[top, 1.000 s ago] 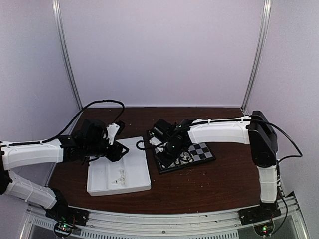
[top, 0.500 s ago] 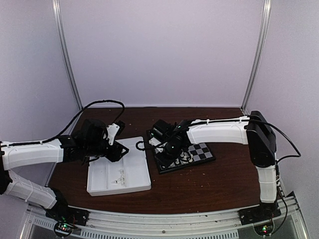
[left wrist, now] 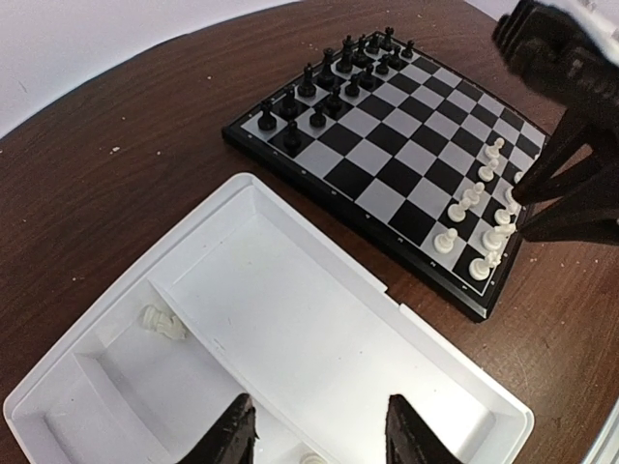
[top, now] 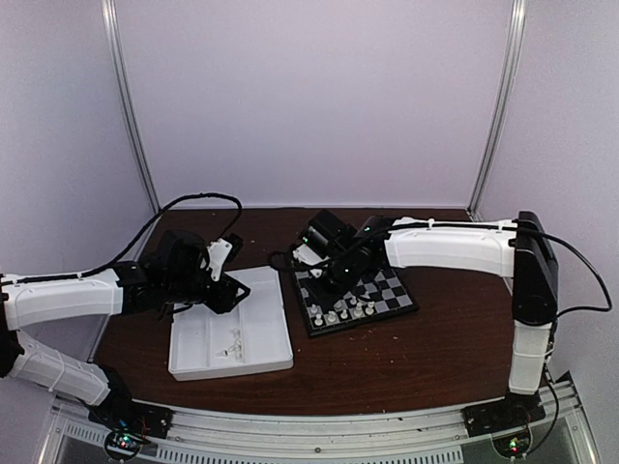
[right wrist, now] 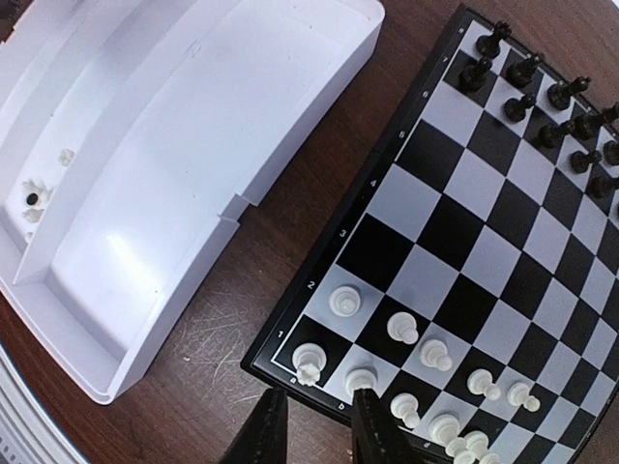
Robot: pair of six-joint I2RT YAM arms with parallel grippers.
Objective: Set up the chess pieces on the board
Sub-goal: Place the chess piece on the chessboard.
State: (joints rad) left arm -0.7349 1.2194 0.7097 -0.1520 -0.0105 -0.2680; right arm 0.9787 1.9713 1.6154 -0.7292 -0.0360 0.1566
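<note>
Where the dark wood-grain desk (top: 406, 358) meets pale lilac walls (top: 319, 97), the board (top: 392, 290) is seen just beside a white tray (top: 266, 343). White chess pieces (top: 338, 312) are lined along its near rows. The left gripper (left wrist: 319, 435) is held parted over the tray. The right gripper (right wrist: 317, 430) is parted, seemingly empty, above the board's near corner.

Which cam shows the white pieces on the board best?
Right wrist: the white pieces sit close and sharp along the board edge rows. Left wrist shows them small at the frame edge; top external, only tiny specks.
</note>
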